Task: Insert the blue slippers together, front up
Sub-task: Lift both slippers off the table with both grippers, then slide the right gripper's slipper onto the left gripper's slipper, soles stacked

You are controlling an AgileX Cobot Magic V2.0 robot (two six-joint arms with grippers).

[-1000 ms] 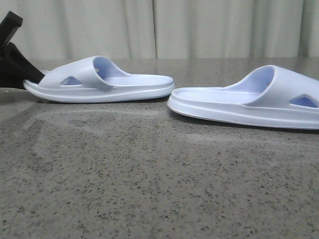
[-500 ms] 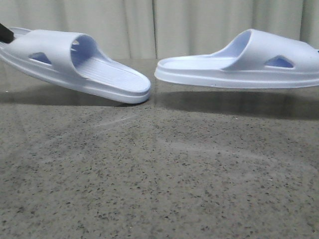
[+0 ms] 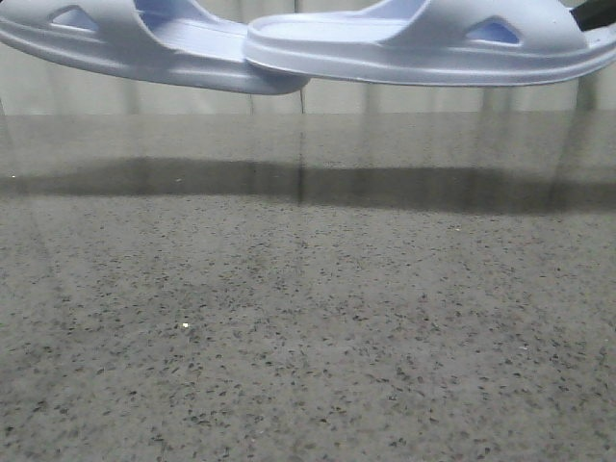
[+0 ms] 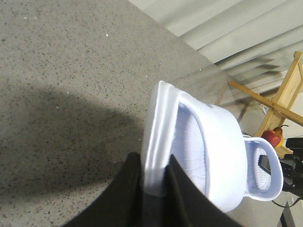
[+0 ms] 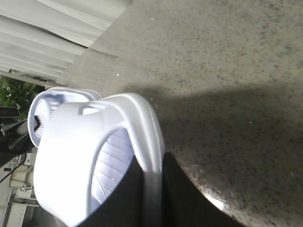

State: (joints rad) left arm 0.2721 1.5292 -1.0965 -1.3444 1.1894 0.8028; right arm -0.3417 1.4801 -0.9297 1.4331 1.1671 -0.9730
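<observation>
Speckled grey table (image 3: 308, 318), pale curtain (image 3: 404, 96) behind, perhaps pleated.

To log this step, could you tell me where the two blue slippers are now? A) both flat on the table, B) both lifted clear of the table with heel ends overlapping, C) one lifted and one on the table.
B: the left slipper and right slipper hang above the table, casting shadows, heels overlapping.
</observation>
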